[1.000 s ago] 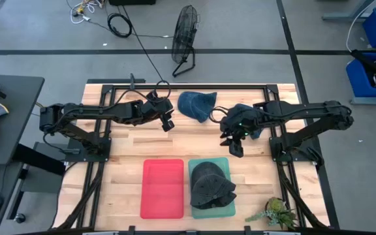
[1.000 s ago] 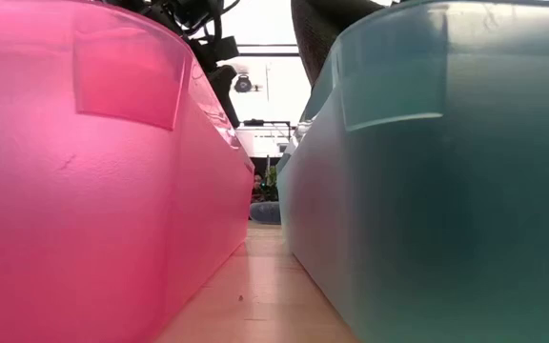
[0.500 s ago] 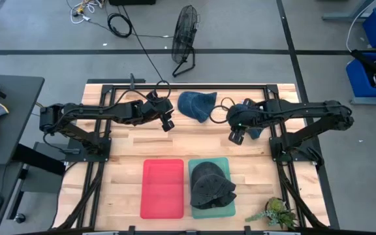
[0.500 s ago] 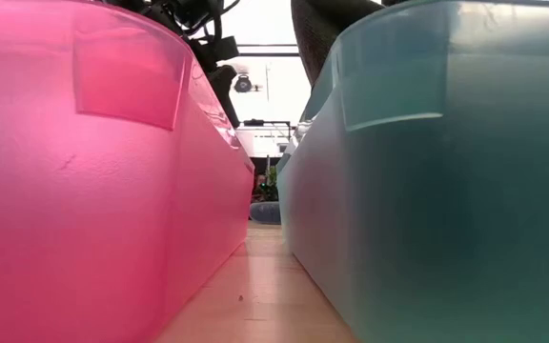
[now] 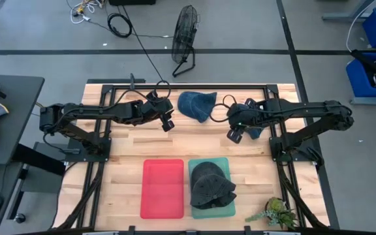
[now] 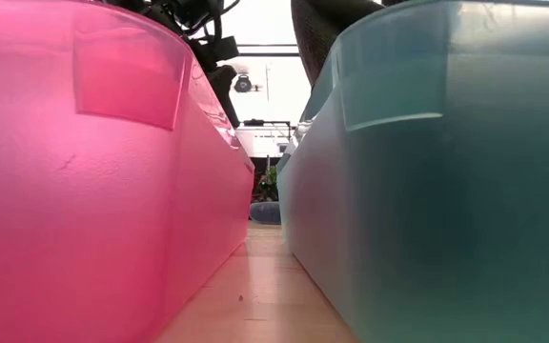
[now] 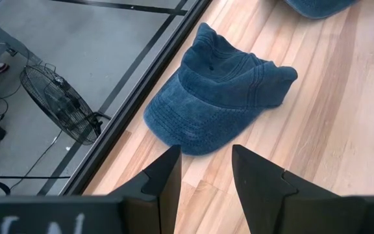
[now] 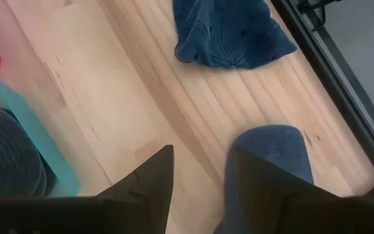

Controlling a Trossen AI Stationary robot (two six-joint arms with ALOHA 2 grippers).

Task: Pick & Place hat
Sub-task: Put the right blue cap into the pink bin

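Since a second ago the right gripper has pulled back from the middle of the table toward the far right corner, while the left gripper has held its place; both have their fingers spread with nothing between them. One dark grey hat already sits in the teal bin, the red bin beside it shows nothing inside, and a blue hat lies on the wood at the far edge, between the two grippers. A second blue hat lies just under the right wrist, partly hidden by the arm. The main risk, I'd judge, is confusion over which blue hat each arm goes for — both grippers are near the middle one, and reaching together could make them collide. The floppy denim may also bunch or slip from a shallow pinch on the brim. Room is tight at the back: the hats lie close to the black frame rail, so a push could slide one off the table edge. Open wood lies between the hats and the bins — the clear carrying lane.
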